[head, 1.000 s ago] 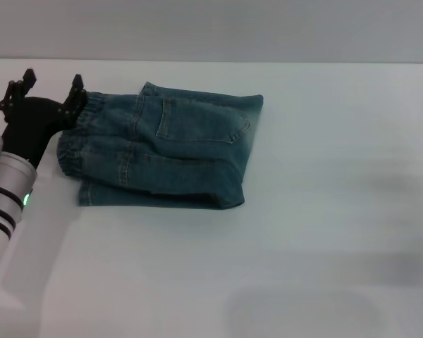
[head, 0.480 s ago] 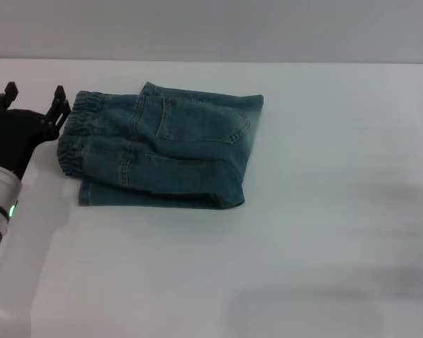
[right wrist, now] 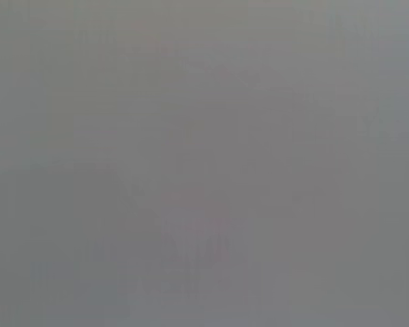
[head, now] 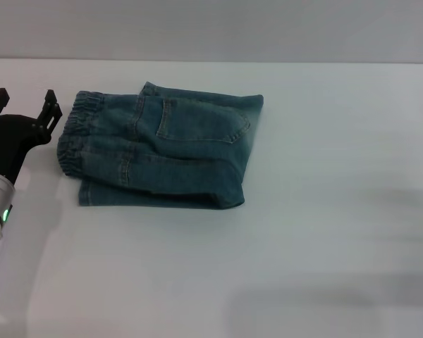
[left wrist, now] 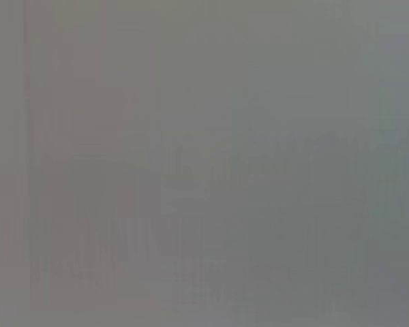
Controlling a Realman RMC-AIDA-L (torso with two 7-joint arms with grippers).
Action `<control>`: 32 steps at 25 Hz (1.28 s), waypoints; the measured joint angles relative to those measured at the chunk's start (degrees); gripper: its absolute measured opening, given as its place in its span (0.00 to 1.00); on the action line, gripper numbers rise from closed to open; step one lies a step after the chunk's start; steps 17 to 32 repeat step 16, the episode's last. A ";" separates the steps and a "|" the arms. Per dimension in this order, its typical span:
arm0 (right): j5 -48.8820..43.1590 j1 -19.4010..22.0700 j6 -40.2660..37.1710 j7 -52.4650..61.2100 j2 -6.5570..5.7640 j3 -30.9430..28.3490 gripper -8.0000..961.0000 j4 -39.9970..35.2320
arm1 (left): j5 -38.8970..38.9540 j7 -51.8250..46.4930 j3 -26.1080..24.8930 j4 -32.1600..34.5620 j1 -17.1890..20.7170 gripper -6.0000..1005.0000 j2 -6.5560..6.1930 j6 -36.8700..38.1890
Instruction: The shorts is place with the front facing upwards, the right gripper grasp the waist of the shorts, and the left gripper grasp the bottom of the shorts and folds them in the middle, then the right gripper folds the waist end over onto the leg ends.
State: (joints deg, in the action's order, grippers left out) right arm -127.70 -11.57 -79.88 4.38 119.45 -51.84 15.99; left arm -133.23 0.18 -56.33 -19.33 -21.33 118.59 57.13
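Observation:
The blue-green denim shorts (head: 176,151) lie folded into a compact bundle on the white table (head: 303,232), a stitched pocket facing up. Their gathered elastic waist (head: 72,134) sits at the bundle's left end. I cannot single out the leg ends within the folded layers. My left gripper (head: 25,100) is at the far left, just beside the waistband and apart from it, open with nothing between its prongs. The right gripper is out of view. Both wrist views show only flat grey.
The table's far edge (head: 268,61) runs along the back against a grey wall. White tabletop stretches to the right of the shorts and in front of them.
My left gripper has drawn back to the left, away from the waistband, staying open. The shorts have not moved.

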 joint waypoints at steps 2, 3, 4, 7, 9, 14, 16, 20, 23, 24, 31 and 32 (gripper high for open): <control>-0.03 0.02 -0.27 0.00 -0.01 0.13 0.83 0.00 | 0.06 0.13 0.01 0.04 0.00 0.81 -0.03 0.05; -0.04 0.02 -0.39 -0.01 -0.01 0.28 0.83 0.00 | 0.06 0.25 0.07 0.05 0.01 0.81 -0.03 0.07; -0.05 0.03 -0.45 -0.01 -0.01 0.40 0.83 0.00 | 0.07 0.44 0.18 0.07 0.04 0.81 -0.03 0.10; -0.07 -0.01 -0.47 -0.02 -0.01 0.51 0.83 0.01 | 0.07 0.53 0.42 0.09 0.12 0.81 -0.03 0.10; -0.09 -0.01 -0.47 -0.03 -0.01 0.52 0.83 0.08 | 0.07 0.54 0.43 0.09 0.22 0.81 -0.02 0.10; -0.09 0.02 -0.47 -0.06 0.00 0.57 0.83 0.09 | 0.06 0.56 0.44 0.09 0.31 0.81 -0.03 0.34; -0.09 0.02 -0.47 -0.08 -0.01 0.61 0.83 0.08 | 0.06 0.56 0.44 0.09 0.31 0.81 -0.03 0.34; -0.09 0.02 -0.47 -0.08 -0.01 0.61 0.83 0.08 | 0.06 0.56 0.44 0.09 0.31 0.81 -0.03 0.34; -0.09 0.02 -0.47 -0.08 -0.01 0.61 0.83 0.08 | 0.06 0.56 0.44 0.09 0.31 0.81 -0.03 0.34; -0.09 0.02 -0.47 -0.08 -0.01 0.61 0.83 0.08 | 0.06 0.56 0.44 0.09 0.31 0.81 -0.03 0.34; -0.09 0.02 -0.47 -0.08 -0.01 0.61 0.83 0.08 | 0.06 0.56 0.44 0.09 0.31 0.81 -0.03 0.34; -0.09 0.02 -0.47 -0.08 -0.01 0.61 0.83 0.08 | 0.06 0.56 0.44 0.09 0.31 0.81 -0.03 0.34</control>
